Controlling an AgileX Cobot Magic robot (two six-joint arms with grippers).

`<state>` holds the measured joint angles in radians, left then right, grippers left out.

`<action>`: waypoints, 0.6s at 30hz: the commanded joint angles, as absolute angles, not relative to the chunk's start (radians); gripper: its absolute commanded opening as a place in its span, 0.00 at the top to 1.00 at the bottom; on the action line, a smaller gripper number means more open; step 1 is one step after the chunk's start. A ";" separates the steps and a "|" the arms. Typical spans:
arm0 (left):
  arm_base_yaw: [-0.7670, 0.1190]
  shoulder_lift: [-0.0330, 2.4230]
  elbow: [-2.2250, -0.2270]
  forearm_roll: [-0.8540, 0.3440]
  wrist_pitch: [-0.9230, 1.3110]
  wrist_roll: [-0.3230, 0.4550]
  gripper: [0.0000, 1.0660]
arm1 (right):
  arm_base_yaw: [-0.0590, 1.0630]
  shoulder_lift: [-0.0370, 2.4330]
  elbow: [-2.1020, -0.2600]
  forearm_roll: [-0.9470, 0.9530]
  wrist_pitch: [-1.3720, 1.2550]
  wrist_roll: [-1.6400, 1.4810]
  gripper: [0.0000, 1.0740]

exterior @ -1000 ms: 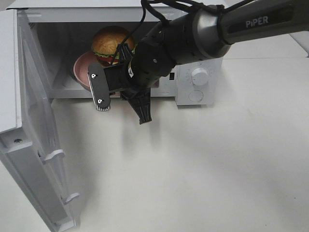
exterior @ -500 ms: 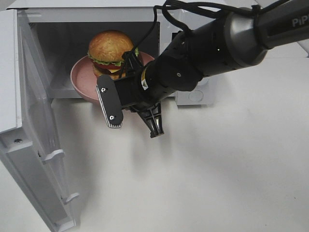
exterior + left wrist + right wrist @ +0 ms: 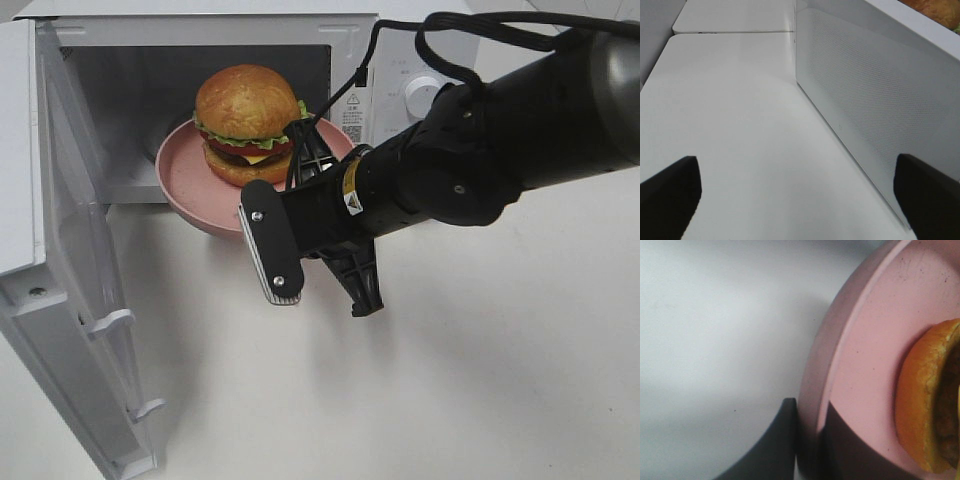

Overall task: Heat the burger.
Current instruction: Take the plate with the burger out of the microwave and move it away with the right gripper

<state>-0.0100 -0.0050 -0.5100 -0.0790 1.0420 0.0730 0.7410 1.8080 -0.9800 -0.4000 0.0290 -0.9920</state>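
The burger (image 3: 247,122) looks light, soft and tippy, so the right gripper (image 3: 807,440) pinches the stiff plate (image 3: 860,355) rim; the left gripper (image 3: 790,195) gapes empty.

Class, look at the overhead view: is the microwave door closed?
No. The microwave door is swung wide open at the left, and the burger on its pink plate shows at the opening.

No text can be read — the sticker (image 3: 352,113) on the microwave (image 3: 395,75) front seems printed, but too small.
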 commanded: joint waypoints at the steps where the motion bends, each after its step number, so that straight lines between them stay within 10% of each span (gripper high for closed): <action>1: -0.004 -0.022 -0.507 -0.077 1.036 0.073 0.06 | 0.734 1.756 -0.956 -0.409 -0.033 -0.989 1.00; 18: -0.004 -0.022 -0.507 -0.077 1.036 0.073 0.06 | 0.734 1.503 -0.737 -0.408 -0.023 -0.967 1.00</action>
